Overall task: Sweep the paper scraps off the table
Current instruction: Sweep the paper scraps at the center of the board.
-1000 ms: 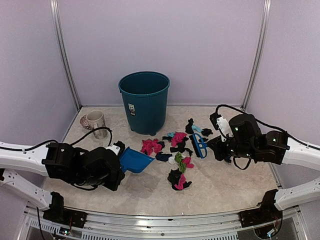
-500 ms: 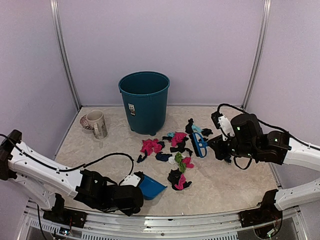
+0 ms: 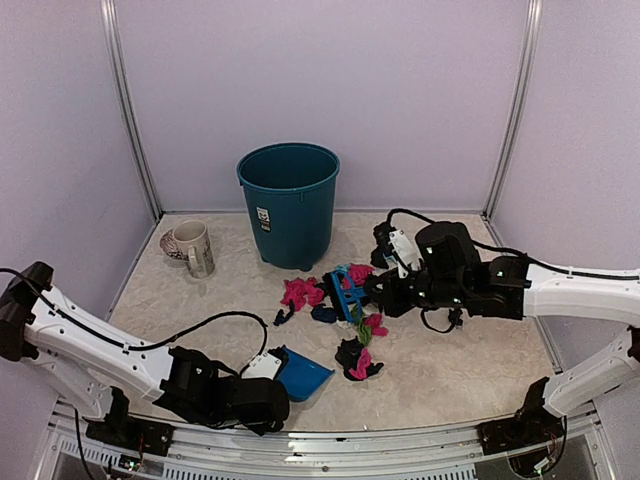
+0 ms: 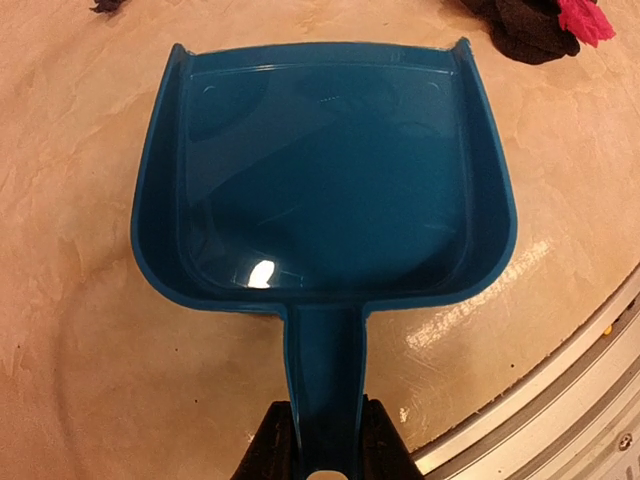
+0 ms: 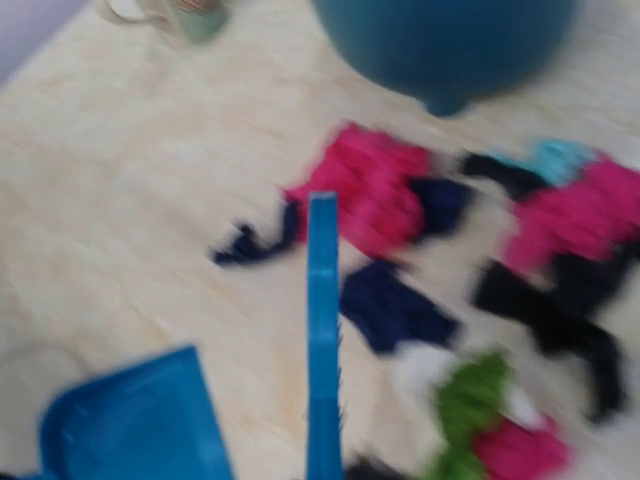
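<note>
The paper scraps point(image 3: 300, 292) lie in a loose patch of pink, black, dark blue and green bits mid-table, with a black and pink clump point(image 3: 358, 358) nearest the front. My left gripper point(image 3: 266, 374) is shut on the handle of a blue dustpan point(image 4: 325, 170). The pan rests flat by the front rail, its mouth facing the clump point(image 4: 545, 20). My right gripper point(image 3: 385, 293) is shut on a blue hand brush point(image 3: 347, 292), held over the middle of the scraps. The blurred right wrist view shows the brush point(image 5: 322, 330) above pink point(image 5: 365, 195) and dark blue point(image 5: 390, 305) bits.
A teal bin point(image 3: 289, 205) stands at the back of the table point(image 3: 460, 370), just behind the scraps. A mug point(image 3: 190, 247) sits at the back left. Lilac walls close in three sides, and the metal rail point(image 4: 560, 400) runs along the table's front edge.
The left arm has carried the dustpan from beside the scraps down to the front edge. The right arm has swung left, taking the brush from the patch's right side to over its middle.
</note>
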Available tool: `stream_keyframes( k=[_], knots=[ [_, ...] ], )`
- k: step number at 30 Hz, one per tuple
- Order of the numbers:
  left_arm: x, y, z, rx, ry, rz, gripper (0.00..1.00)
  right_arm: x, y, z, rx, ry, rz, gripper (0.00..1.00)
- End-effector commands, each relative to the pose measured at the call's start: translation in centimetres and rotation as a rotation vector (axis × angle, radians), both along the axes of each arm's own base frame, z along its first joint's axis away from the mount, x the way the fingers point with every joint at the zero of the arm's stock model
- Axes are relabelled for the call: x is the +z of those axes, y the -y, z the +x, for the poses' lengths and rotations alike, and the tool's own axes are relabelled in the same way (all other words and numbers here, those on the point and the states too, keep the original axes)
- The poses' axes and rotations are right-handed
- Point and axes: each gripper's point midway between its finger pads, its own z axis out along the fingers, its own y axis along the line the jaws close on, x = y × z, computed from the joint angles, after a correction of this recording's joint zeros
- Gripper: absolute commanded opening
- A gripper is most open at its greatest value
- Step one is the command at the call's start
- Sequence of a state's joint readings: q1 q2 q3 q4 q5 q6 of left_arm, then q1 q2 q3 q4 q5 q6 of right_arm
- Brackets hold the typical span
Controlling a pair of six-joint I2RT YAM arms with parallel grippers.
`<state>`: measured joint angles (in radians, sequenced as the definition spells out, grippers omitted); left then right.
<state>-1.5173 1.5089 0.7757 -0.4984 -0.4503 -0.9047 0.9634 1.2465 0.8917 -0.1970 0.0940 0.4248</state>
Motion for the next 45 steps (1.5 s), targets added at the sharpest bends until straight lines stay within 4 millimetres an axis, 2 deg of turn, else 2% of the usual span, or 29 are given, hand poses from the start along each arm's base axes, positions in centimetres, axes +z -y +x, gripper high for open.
stream_keyframes(
  k=[1,5,11,18,22,25,31,33,40,45],
  knots=[
    [0.1,-1.8,-0.2,0.047,-0.004,0.030,0.00,2.8,-5.5,1.5,0.033,-0.032,0.194,0.00],
    [0.9,-2.5,-0.4,0.070,0.004,0.013,0.00,3.2,-9.2,2.5,0.068,-0.075,0.302,0.00],
    [2.8,-3.5,-0.3,0.102,0.016,-0.036,0.00,1.5,-14.1,5.0,0.047,-0.180,0.365,0.00],
    [4.1,-4.5,-0.2,0.126,0.031,-0.052,0.00,-1.3,-17.5,7.5,0.014,-0.342,0.484,0.00],
    [4.4,-4.8,-0.2,0.127,0.044,-0.040,0.00,-4.3,-17.8,8.7,-0.014,-0.441,0.511,0.00],
    [4.5,-4.9,-0.1,0.129,0.058,-0.030,0.00,-6.1,-16.8,9.4,-0.053,-0.476,0.508,0.00],
    [4.9,-4.4,0.2,0.113,0.086,-0.018,0.00,-8.6,-12.8,10.5,-0.142,-0.512,0.500,0.00],
    [5.0,-4.2,0.3,0.105,0.100,-0.010,0.00,-9.4,-10.9,10.5,-0.180,-0.519,0.488,0.00],
    [5.2,-3.1,0.5,0.072,0.124,-0.003,0.00,-9.9,-4.4,10.4,-0.296,-0.503,0.471,0.00],
    [5.6,-2.4,0.8,0.055,0.142,-0.012,0.00,-10.5,1.1,10.1,-0.405,-0.478,0.430,0.00]
  ],
)
